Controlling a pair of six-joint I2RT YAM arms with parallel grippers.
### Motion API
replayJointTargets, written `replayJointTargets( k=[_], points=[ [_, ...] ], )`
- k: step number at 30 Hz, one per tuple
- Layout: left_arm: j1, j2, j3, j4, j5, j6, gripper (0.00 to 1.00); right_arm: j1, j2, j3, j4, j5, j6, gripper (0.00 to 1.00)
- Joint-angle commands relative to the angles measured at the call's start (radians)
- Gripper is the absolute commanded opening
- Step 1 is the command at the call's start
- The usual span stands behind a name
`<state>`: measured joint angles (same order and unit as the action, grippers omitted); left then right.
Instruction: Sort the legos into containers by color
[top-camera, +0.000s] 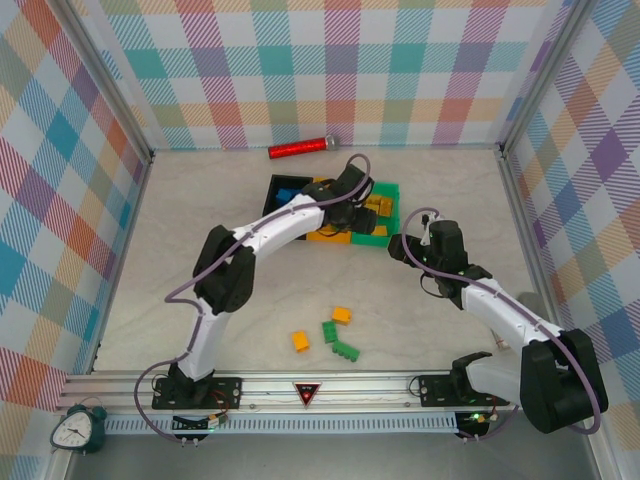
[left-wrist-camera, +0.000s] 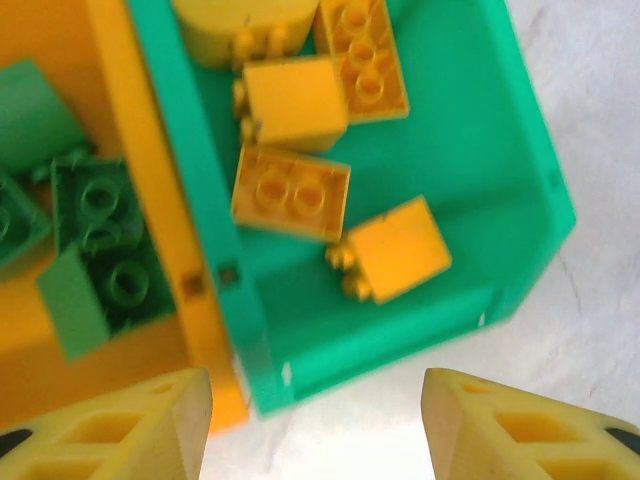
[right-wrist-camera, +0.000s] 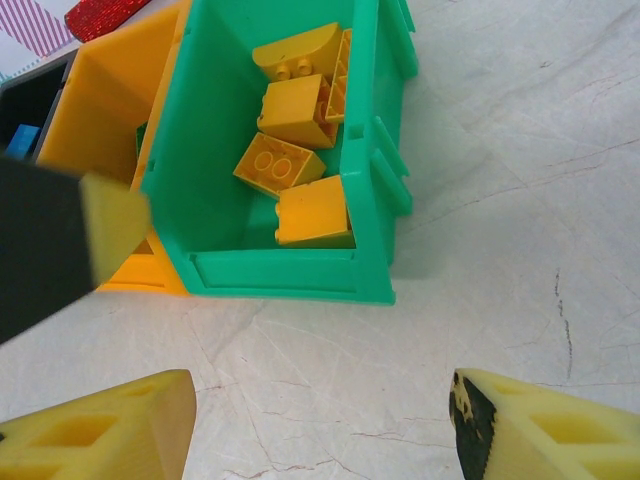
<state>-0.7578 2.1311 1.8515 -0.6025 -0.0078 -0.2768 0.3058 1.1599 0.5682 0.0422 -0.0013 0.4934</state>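
The left pincer (left-wrist-camera: 315, 425) hangs over the row of bins with its jaws apart and nothing between them. In its wrist view, the near corner of the green bin (left-wrist-camera: 400, 330) lies just ahead of the gap. One pad sits over the orange-yellow bin (left-wrist-camera: 145, 160) and the other over bare worktop (left-wrist-camera: 600, 350). Five yellow-orange bricks (left-wrist-camera: 290, 190) lie in the green bin, well inside its walls and apart from the pads. The closest of them rests on its side near the bin's front wall. Several green bricks (left-wrist-camera: 100, 240) lie in the orange-yellow bin, just across the shared wall.

The right pincer (right-wrist-camera: 320, 430) is also open and empty. It hovers over bare worktop in front of the green bin, near its front wall but not touching it. From this wrist view the yellow-orange bricks sit beyond that wall, ahead of the pads.

In the top view, the black bin (top-camera: 272, 195) stands at the left end of the row with a blue brick (top-camera: 287, 195) inside.

Four loose bricks (top-camera: 329, 332), two yellow-orange and two green, lie together on the worktop toward the arm bases, well apart from both pincers. A red cylinder (top-camera: 300, 148) lies near the back wall, behind the bins.
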Motion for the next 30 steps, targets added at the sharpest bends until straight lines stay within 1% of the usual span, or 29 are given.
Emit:
replayJointTargets(
  k=[1,5,8,12,16,22,30],
  points=[
    [-0.014,-0.158,-0.125,0.096,0.035,-0.01,0.57,-0.008,0.021,-0.009,0.021,-0.02,0.005,0.68],
    [-0.028,-0.281,-0.307,0.139,0.09,0.019,0.57,-0.009,0.046,-0.008,0.032,-0.027,0.01,0.69],
    [-0.046,-0.353,-0.412,0.123,0.121,0.044,0.57,-0.009,0.058,-0.007,0.04,-0.039,0.01,0.69],
    [-0.089,-0.407,-0.531,0.074,0.132,0.074,0.57,-0.008,0.067,-0.008,0.047,-0.04,0.008,0.69],
    [-0.134,-0.434,-0.623,0.061,0.135,0.076,0.57,-0.009,0.084,-0.003,0.051,-0.039,0.006,0.69],
    [-0.197,-0.448,-0.655,0.007,0.112,0.08,0.57,-0.009,0.105,-0.001,0.063,-0.055,0.013,0.69],
    [-0.237,-0.408,-0.644,-0.034,0.109,0.086,0.58,-0.007,0.109,0.0,0.063,-0.054,0.011,0.69]
  ],
)
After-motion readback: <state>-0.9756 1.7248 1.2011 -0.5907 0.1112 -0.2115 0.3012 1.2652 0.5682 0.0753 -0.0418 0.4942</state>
